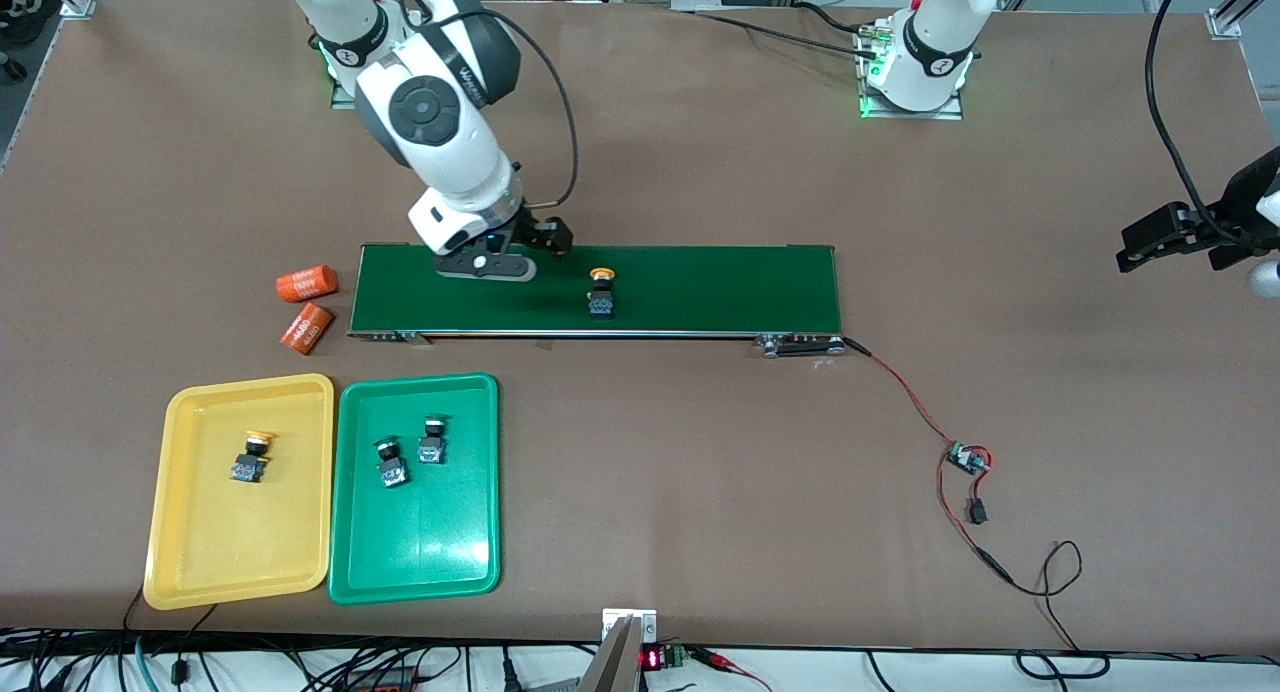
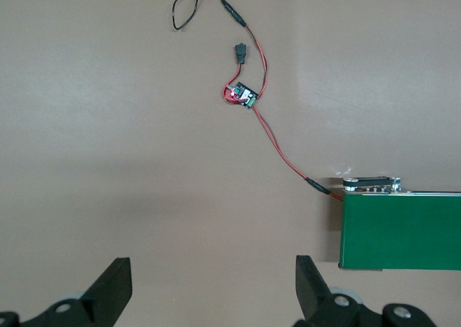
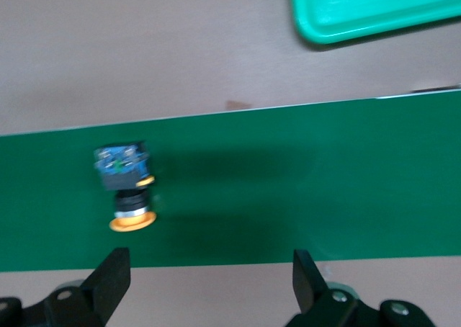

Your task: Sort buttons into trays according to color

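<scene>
One yellow-capped button [image 1: 601,294] [image 3: 126,190] lies on the dark-green conveyor belt [image 1: 700,287]. My right gripper [image 1: 545,237] [image 3: 209,284] hangs open and empty over the belt's edge farthest from the front camera, beside that button toward the right arm's end. The yellow tray [image 1: 230,542] holds another yellow-capped button [image 1: 253,457]. Two green-capped buttons [image 1: 391,462] [image 1: 432,440] lie in the green tray [image 1: 420,542] [image 3: 374,10]. My left gripper [image 1: 1165,242] [image 2: 212,280] waits open over bare table at the left arm's end.
Two orange cylinders [image 1: 307,283] [image 1: 307,328] lie off the belt's end toward the right arm. A small circuit board [image 1: 967,459] [image 2: 243,94] with red and black wires runs from the belt's [image 2: 403,230] end toward the left arm. The trays sit nearer the front camera than the belt.
</scene>
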`<action>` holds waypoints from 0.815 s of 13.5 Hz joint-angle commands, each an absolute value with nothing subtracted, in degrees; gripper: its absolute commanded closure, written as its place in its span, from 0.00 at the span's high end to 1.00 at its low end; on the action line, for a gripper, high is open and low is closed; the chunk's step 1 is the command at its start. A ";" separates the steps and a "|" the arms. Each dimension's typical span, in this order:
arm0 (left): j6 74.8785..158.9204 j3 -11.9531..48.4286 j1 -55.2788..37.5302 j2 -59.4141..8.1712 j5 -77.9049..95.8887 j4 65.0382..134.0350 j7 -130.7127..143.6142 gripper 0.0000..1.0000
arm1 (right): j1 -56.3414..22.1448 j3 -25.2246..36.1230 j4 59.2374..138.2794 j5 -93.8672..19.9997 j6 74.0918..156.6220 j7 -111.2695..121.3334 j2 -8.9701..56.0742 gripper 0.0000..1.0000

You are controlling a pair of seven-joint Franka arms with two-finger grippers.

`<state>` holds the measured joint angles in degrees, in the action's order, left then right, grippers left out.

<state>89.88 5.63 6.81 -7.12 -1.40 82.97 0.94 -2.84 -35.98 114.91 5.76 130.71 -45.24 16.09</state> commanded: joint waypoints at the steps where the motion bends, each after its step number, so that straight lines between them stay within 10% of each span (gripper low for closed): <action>1: 90.00 5.71 7.21 -5.63 -0.62 84.37 -0.26 1.00 | -4.39 -35.51 115.31 9.13 133.68 -46.75 17.48 1.00; 11: 90.09 5.71 7.21 -5.71 -0.62 84.29 -0.26 1.00 | -5.10 -35.33 114.70 17.75 138.34 -53.61 23.55 1.00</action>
